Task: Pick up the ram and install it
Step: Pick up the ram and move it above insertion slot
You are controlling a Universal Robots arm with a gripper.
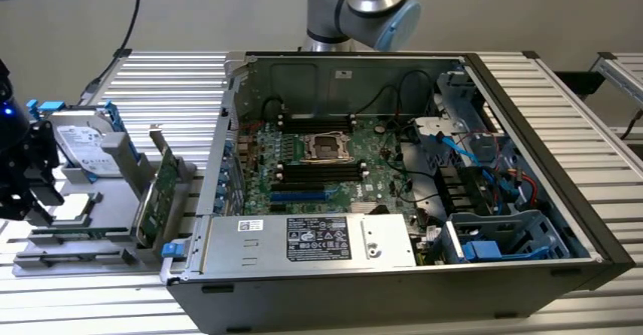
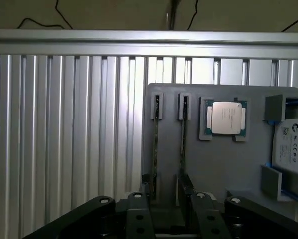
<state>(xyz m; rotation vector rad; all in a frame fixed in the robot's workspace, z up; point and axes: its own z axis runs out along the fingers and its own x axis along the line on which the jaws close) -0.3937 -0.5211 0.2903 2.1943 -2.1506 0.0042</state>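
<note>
Two thin green ram sticks [image 2: 183, 132] on edge in grey slotted holder [image 2: 228, 169], beside my hand [image 2: 167, 186], fingers apart; probably light, stiff, fragile: pinch flat faces mid-length.

Table [image 1: 592, 124]: silver, ribbed in parallel slats.
Tray [image 2: 223, 164]: plain matte grey.
Ram [image 1: 80, 233]: green board.
Processor [image 2: 225, 118]: silver lid, green border.
Expansion card [image 1: 156, 199]: green.
Computer case [image 1: 382, 297]: black shell, grey inside.
Motherboard [image 1: 372, 177]: green.
Cables [image 1: 457, 150]: blue.
Power supply [image 1: 301, 241]: silver, black-and-white label.
</note>
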